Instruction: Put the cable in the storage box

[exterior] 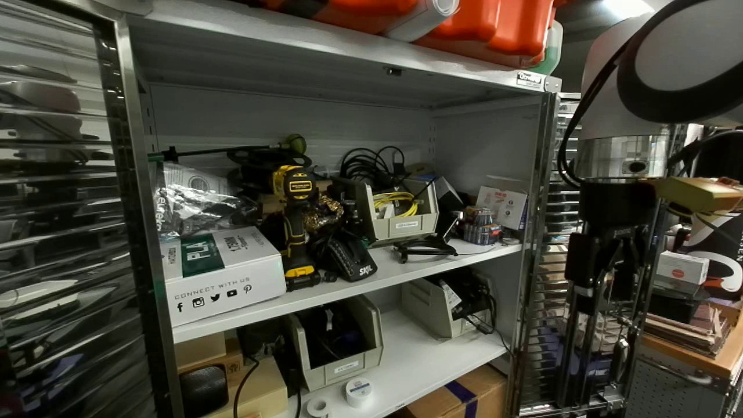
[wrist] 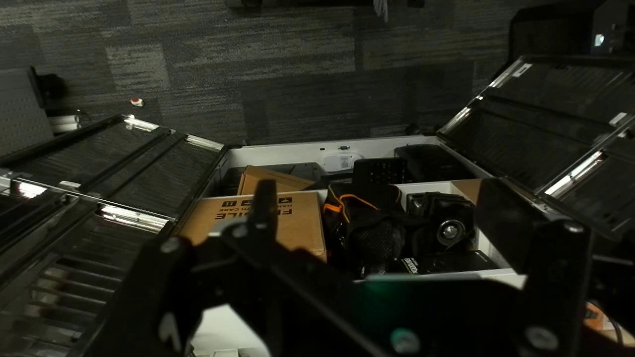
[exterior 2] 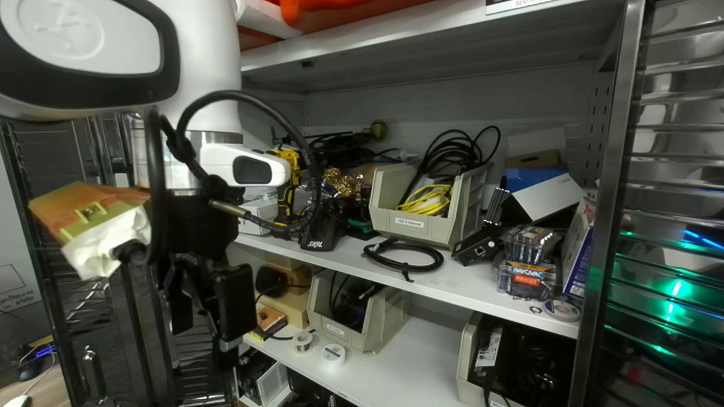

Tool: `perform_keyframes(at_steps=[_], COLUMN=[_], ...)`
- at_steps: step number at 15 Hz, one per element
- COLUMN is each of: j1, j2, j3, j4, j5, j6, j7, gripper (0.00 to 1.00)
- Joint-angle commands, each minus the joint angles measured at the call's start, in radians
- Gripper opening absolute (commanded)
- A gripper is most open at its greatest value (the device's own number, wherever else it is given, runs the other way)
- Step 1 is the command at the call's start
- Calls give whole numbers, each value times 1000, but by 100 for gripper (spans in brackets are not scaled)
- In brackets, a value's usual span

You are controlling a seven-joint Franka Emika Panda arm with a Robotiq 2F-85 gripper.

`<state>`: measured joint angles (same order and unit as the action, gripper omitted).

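A black coiled cable [exterior 2: 404,263] lies flat near the front edge of the upper shelf; it also shows in an exterior view [exterior: 425,249]. Right behind it stands a light grey open-front storage box [exterior 2: 408,224] with a label, holding yellow cables and a thick loop of black cable; the box shows in both exterior views [exterior: 400,227]. My gripper [exterior 2: 208,316] hangs pointing down outside the cabinet, apart from cable and box. In the wrist view the gripper [wrist: 382,208] has its fingers wide apart with nothing between them. Cable and box are not recognisable there.
The shelf also holds a yellow drill [exterior: 295,220], a black SKIL charger [exterior 2: 319,229], a black device [exterior 2: 476,246] and battery packs [exterior 2: 526,277]. Grey bins [exterior: 342,368] stand on the shelf below. The cabinet's top panel [exterior 2: 396,34] and metal side post [exterior 2: 613,169] frame the opening.
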<state>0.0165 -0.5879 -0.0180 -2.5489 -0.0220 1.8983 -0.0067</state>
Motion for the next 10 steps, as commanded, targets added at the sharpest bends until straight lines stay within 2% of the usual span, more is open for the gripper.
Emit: perform_keyframes(at_steps=[1,7,10], j1=[-6,-6,-11], j2=[0,0,47], j3=[6,6,-4], j4=[2,2,-1], j5=[3,3,-31], j6=[-2,-2,72], j7=[-3,-3,-43], gripper=[100,100,100])
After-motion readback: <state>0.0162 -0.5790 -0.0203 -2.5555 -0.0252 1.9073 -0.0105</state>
